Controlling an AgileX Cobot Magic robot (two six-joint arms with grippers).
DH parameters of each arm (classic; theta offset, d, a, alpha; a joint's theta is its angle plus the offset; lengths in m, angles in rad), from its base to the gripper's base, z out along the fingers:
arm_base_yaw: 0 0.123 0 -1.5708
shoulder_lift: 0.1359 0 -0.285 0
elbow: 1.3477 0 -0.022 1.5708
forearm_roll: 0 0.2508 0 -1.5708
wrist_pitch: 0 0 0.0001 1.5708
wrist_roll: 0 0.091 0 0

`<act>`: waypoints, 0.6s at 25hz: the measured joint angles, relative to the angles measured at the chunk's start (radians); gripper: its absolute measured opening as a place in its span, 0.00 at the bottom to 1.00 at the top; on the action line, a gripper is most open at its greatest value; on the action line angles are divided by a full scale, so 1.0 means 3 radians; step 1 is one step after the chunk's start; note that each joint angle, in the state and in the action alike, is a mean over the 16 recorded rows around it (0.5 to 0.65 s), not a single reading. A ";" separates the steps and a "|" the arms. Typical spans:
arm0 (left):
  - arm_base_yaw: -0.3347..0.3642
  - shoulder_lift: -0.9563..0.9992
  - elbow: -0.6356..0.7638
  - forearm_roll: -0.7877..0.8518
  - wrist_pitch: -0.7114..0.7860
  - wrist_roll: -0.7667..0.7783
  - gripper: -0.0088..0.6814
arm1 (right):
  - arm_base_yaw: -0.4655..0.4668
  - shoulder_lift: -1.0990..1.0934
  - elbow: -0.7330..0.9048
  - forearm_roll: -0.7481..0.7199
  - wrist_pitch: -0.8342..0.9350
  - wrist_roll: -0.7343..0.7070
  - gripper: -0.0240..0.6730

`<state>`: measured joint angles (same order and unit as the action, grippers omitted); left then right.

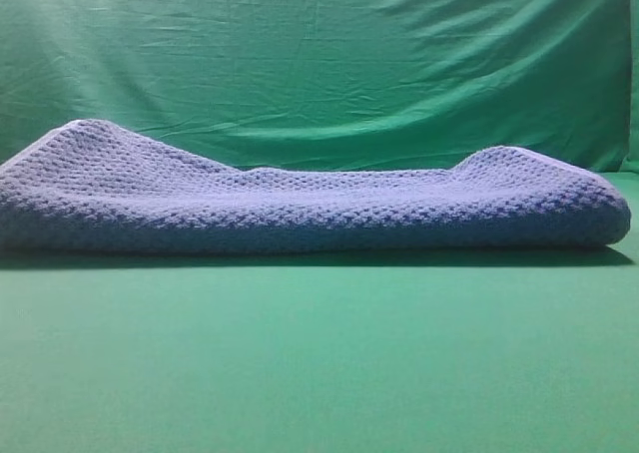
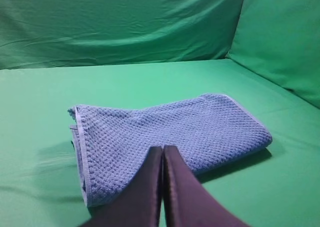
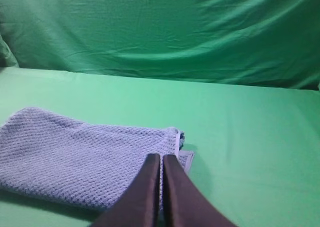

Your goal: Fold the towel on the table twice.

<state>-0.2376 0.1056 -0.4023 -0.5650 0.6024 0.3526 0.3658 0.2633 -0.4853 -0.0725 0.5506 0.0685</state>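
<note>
My thick grey-blue waffle-knit towel (image 1: 300, 209) lies folded mid-frame on the smooth bright-green table (image 1: 319, 363). Left gripper (image 2: 163, 159) and right gripper (image 3: 161, 167) are clenched, empty. It looks soft, floppy, grippy; I'd pinch the hemmed corners.

The right gripper (image 3: 161, 159), jaws closed together, sits above the folded towel (image 3: 75, 154) lying on the table (image 3: 250, 137).

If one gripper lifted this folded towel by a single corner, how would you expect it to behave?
The towel would probably droop and unfold: it lies in soft, sagging layers with rounded edges. Its thick waffle knit suggests it is fairly heavy and grippy, so it would likely drag on the table rather than slide easily.
</note>
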 joint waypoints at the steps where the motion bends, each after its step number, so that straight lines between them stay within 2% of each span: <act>1: 0.0000 -0.0055 0.0027 0.0011 -0.0007 -0.0026 0.01 | 0.0000 -0.0070 0.0036 0.0010 -0.0010 0.0000 0.03; 15: 0.0000 -0.0328 0.0127 0.0733 -0.0018 -0.0401 0.01 | 0.0000 -0.0539 0.0376 0.0067 -0.0120 0.0005 0.03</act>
<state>-0.2376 0.0073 -0.3641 -0.3450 0.5969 0.2322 0.3658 0.1018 -0.3726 -0.0523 0.5145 0.0701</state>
